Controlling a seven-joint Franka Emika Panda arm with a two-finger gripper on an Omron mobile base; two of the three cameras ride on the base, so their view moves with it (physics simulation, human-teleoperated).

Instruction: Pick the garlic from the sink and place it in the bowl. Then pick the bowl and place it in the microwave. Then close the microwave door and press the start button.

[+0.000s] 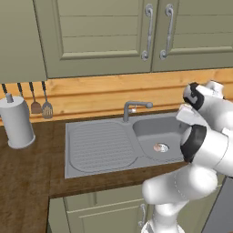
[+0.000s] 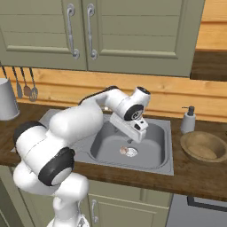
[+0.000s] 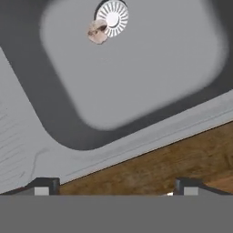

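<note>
Dark wooden counter under pale green cabinets frames the grey steel sink (image 2: 166, 146), where the small off-white, pinkish lumpy garlic bulb (image 2: 123, 150) lies on the basin floor touching the round drain (image 3: 112, 17). Picking it is the step in hand, I judge: the two-finger gripper (image 2: 131, 141) hangs above the basin with jaws spread wide and empty, so next it must descend onto the bulb (a knobbly, roll-prone thing). Beyond, the wide light-brown wooden bowl (image 2: 204, 146) waits on the counter beside a grey soap dispenser (image 2: 188, 119).
</note>
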